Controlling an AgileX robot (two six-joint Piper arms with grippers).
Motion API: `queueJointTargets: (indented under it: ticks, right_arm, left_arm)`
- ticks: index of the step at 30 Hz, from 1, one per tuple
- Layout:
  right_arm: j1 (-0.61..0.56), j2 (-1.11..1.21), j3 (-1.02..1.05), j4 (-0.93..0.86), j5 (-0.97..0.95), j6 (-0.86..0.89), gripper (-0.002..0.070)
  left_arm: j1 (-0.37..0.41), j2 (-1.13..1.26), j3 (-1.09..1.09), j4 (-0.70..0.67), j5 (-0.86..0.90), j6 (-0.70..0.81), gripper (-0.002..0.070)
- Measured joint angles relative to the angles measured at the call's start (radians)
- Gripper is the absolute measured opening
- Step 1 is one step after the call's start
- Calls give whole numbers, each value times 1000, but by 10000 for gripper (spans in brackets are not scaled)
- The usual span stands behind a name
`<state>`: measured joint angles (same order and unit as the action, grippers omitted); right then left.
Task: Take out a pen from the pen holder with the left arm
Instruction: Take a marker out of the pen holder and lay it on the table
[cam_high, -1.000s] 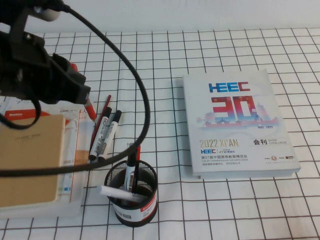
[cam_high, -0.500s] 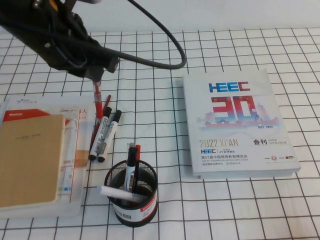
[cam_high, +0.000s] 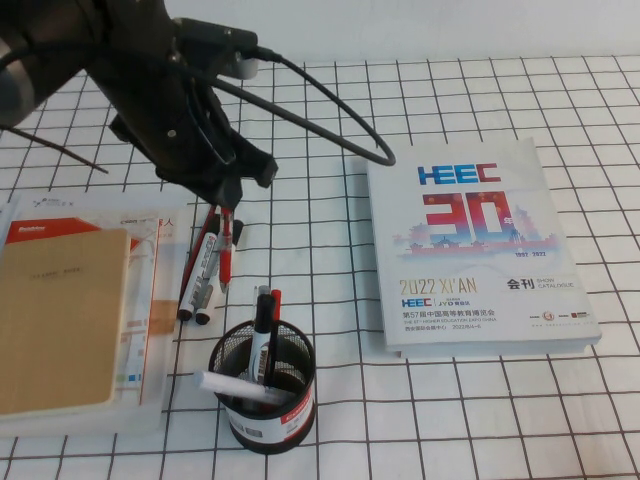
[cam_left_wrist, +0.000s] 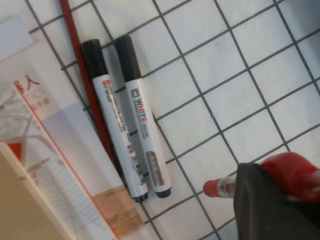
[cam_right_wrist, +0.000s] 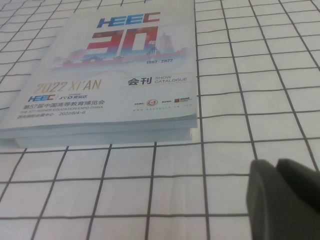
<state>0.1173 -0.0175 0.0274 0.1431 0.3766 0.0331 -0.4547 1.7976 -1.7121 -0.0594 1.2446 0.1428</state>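
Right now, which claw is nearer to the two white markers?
Left. The left claw, gripping a red pen, hangs close by the white markers; the right claw is far off by the catalogue.

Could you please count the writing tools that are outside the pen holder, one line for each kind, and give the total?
Whiteboard markers on the table: 2
Red pen held by the left gripper, close to the markers: 1
Thin red pencil beside the markers: 1
Total: 4
The right gripper hovers near the catalogue.
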Motion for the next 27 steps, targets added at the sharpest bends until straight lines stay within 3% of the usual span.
queueJointTargets:
  ticks: [5,27]
  right_arm:
    - [0,0,0,0,0,0,-15]
    - [0,0,0,0,0,0,-15]
  left_arm:
    - [17,54,0,-57,-2,31,74]
    - [50,247,-141,-56,-32,81,74]
